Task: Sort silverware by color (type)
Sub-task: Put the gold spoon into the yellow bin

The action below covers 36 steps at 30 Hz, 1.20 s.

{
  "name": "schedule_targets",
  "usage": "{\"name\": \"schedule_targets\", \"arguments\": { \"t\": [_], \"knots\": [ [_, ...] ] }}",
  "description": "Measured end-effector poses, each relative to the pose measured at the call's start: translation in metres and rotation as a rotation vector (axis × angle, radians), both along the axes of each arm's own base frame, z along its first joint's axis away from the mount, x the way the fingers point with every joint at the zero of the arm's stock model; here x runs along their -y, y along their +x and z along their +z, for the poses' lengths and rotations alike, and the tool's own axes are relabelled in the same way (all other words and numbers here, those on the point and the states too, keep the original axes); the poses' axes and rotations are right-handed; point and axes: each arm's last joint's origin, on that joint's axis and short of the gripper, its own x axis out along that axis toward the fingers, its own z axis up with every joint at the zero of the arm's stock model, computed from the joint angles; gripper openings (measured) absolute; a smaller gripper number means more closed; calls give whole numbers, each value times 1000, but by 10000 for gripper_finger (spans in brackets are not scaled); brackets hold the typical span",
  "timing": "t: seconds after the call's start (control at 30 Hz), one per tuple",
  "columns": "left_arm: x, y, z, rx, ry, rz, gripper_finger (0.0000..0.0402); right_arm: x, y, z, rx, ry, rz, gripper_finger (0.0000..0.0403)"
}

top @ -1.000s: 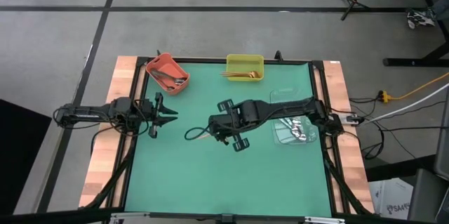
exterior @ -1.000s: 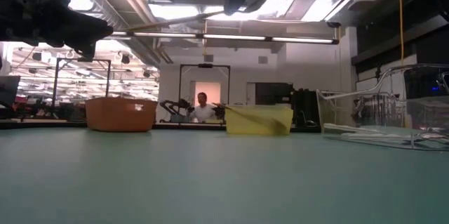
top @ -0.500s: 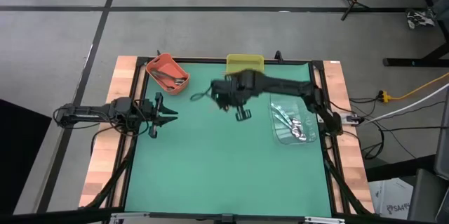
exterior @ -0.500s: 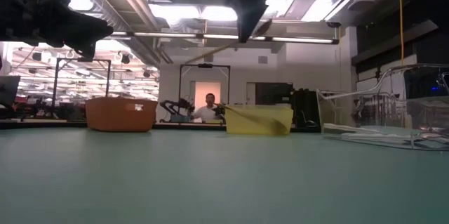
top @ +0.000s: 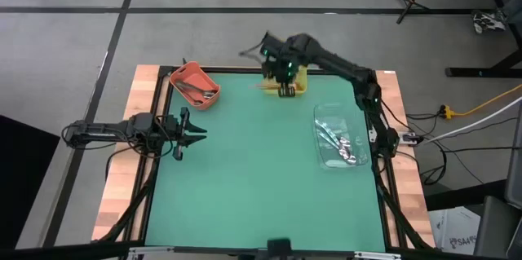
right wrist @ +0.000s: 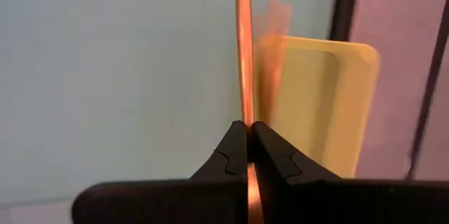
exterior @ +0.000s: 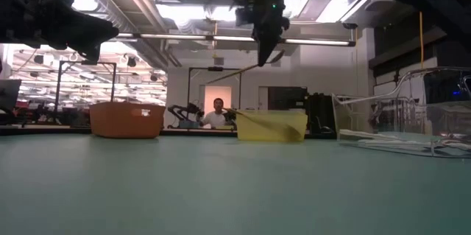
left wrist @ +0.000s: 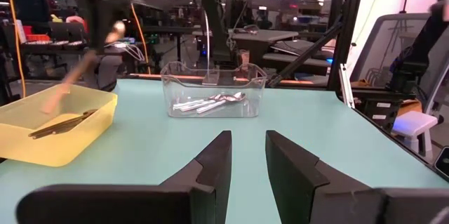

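My right gripper [top: 284, 71] hangs over the yellow bin [top: 295, 73] at the table's far edge, shut on a gold spoon [top: 247, 51] that sticks out toward the left. More gold spoons [top: 269, 87] lie in that bin. Dark spoons lie in the orange bin [top: 194, 83] at the far left. Silver spoons rest in the clear tray [top: 341, 144] on the right. My left gripper [top: 196, 134] waits open and level above the table's left edge, holding nothing. My right gripper pinches the gold spoon's handle [right wrist: 245, 115] between its two fingertips [right wrist: 231, 147]. The fingers point steeply down from above. The spoon is lifted clear above the yellow bin, and its free length [exterior: 239, 73] slants down and away toward the table's left.
The three bins stand along the far edge and the right side of the green mat [top: 245, 178]. Wooden strips and a dark frame [top: 122, 170] border the mat. A person [exterior: 218, 114] sits far behind the table in the low view.
My right gripper has swung from over the table's middle toward the far edge and now hangs above the yellow bin, rolling at the wrist on the way. It stayed shut, and the gold spoon went with it, clear of the table.
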Motion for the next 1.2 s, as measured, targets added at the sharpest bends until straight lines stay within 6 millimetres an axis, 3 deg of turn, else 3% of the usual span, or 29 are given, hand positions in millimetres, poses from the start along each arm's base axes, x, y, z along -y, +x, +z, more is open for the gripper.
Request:
{"name": "schedule_targets", "arguments": {
  "t": [0.23, 0.5, 0.83, 1.2],
  "knots": [
    [0, 0, 0, 0, 0, 0, 82, 61, -21, -4, 109, 65, -112, 0],
    [0, 0, 0, 0, 0, 0, 82, 102, -30, -54, 165, 139, -133, 0],
    [0, 0, 0, 0, 0, 1, 82, 121, -47, -106, 119, 169, -187, 0],
    [0, 0, 0, 0, 0, 0, 82, 125, -51, -131, 124, 141, -148, 0]
  ]
}}
